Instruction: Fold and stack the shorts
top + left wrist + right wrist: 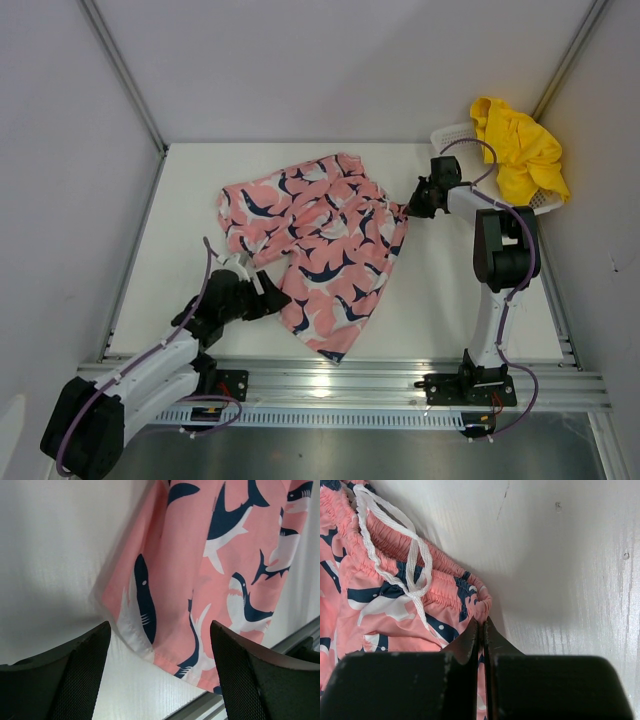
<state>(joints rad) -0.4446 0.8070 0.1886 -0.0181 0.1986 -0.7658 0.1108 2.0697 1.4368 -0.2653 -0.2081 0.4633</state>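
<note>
Because the pink shorts (320, 240) are soft, light and floppy, they will sag and bunch up unless something holds them by a firm edge. They lie crumpled in the middle of the bench (190, 200). The right tool (407, 209) pinches the stretchy waistband (440, 592) on their right side. The left tool (276, 296) is spread wide just beside the hem (150, 650) near the front edge, a good place to grab. The yellow shorts (520, 145) sit in the basket (452, 133) at the far right corner. The bench's left side looks roomy.

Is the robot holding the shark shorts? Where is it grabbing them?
Yes. The right gripper pinches the pink shorts at the corner of their stretchy waistband. The left gripper is open, holding nothing.
</note>
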